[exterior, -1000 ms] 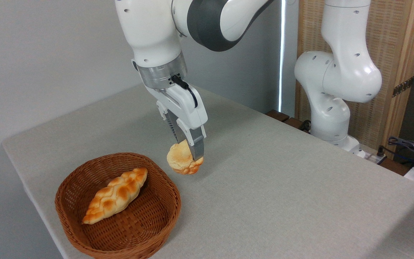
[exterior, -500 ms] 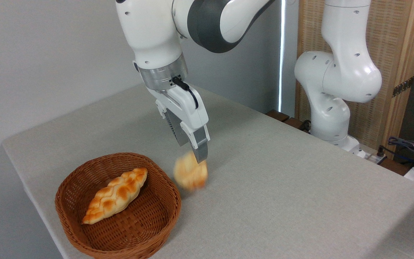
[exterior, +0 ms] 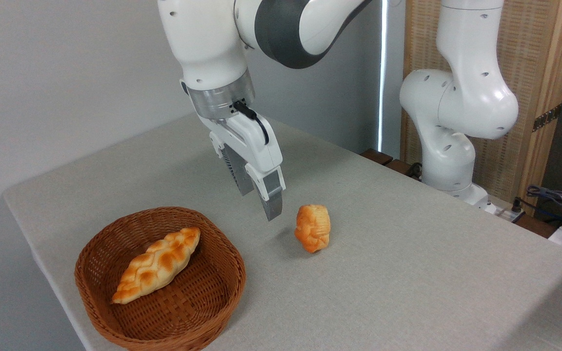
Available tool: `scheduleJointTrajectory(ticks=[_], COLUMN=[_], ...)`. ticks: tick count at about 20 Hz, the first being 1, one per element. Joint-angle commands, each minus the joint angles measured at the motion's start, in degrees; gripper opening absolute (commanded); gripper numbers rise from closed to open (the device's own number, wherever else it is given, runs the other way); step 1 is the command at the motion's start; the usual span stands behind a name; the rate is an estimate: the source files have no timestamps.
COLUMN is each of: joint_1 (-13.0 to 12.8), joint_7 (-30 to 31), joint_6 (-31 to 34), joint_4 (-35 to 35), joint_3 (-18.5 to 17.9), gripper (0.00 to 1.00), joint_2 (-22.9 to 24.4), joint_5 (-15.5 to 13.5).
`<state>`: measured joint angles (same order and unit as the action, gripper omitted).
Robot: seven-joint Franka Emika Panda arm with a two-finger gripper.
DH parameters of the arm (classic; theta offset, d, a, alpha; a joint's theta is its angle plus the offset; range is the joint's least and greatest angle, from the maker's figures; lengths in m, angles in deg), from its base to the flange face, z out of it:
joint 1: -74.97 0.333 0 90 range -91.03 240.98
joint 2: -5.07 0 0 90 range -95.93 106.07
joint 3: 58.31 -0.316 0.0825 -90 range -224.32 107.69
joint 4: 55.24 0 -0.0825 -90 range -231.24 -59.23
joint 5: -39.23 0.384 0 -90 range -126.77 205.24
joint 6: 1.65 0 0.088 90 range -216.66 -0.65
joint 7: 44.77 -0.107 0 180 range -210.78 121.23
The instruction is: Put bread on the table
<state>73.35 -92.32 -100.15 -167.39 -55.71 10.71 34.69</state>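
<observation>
The jaws of the gripper (exterior: pixel 263 199) hang empty above the surface (exterior: pixel 383 253), holding nothing; the two fingers point down and toward the camera, with a gap between them that looks narrow from this angle. The near fingertip is a grey wedge, the far one half hidden behind it. Neither touches anything.

The bread (exterior: pixel 313 227) lies on the surface at about three o'clock from the fingertips — near them but clearly apart. It is tipped onto its side, so its lumpy golden-orange flank faces the camera, and a soft shadow spreads from it toward nine o'clock.

The wicker basket (exterior: pixel 115 312) sits at roughly seven o'clock from the gripper, near the front left corner of the surface. Inside it the braided loaf (exterior: pixel 158 263) lies on the woven floor, its long axis running from seven to one o'clock.

The bread is outside the basket, well apart from its rim — at about two o'clock from it.
</observation>
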Motion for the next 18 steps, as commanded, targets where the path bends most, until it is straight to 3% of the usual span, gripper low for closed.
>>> scheduleJointTrajectory(ticks=[1, 8, 11, 13, 18], joint_1=[-0.23, 0.65, 0.83, 0.83, 0.83], joint_7=[-0.18, 1.40, 4.99, 8.16, 8.17], joint_6=[0.32, 0.24, 0.41, 3.38, 5.33], joint_4=[3.51, 12.13, 15.64, 18.19, 20.31], joint_3=[-0.15, 0.12, -0.32, -0.32, -0.06], gripper=[1.00, 1.00, 1.00, 1.00, 1.00], joint_2=[0.86, -1.77, -2.92, -4.32, -5.73], joint_5=[-0.38, -0.82, -1.26, -1.08, -0.38])
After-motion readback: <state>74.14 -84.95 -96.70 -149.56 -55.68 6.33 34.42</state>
